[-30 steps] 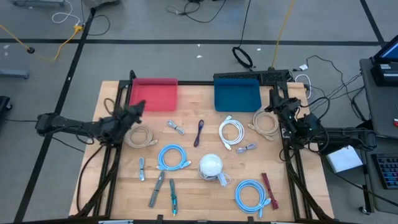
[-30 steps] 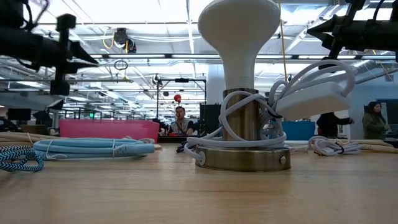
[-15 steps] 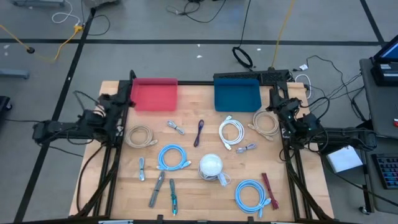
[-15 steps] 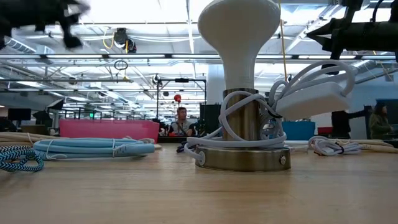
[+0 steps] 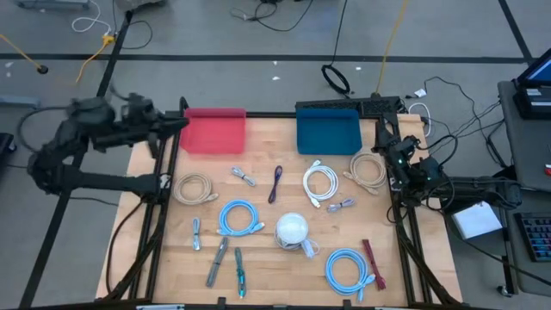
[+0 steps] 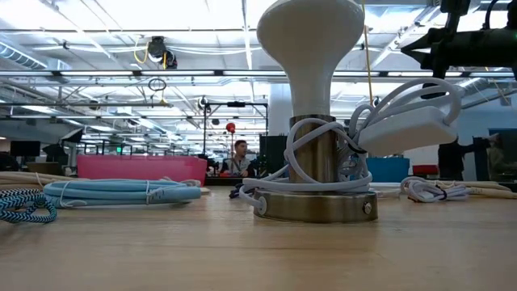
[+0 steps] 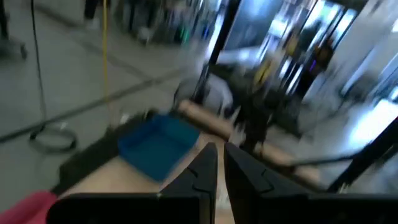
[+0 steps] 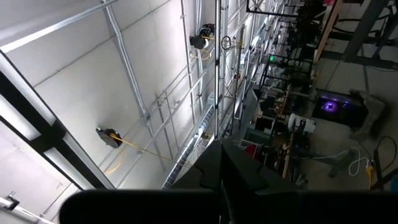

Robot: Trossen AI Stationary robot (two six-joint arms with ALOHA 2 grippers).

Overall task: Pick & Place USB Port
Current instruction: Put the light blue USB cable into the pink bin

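Several coiled USB cables lie flat on the wooden table: a white one (image 5: 320,182), two beige ones (image 5: 196,188) (image 5: 368,170) and two light blue ones (image 5: 239,217) (image 5: 346,267). Short cables lie between them, a purple one (image 5: 276,182) among them. My left gripper (image 5: 176,123) is raised beside the red tray's (image 5: 213,129) left edge, shut and holding nothing; in its wrist view the fingers (image 7: 221,163) point toward the blue tray (image 7: 155,144). My right gripper (image 5: 383,140) waits shut above the table's right edge, near the beige coil.
A white-bulbed lamp (image 5: 293,230) with a cord wound round its brass base (image 6: 315,202) stands near the table's middle. The blue tray (image 5: 328,129) sits at the far edge. Bundled cables (image 5: 222,261) lie at the near left, a red strip (image 5: 370,263) at the near right.
My left arm has swung up and away from the left beige coil, first toward the table's left edge, then toward the far edge beside the red tray. It has risen out of the low view. The cables have not moved.
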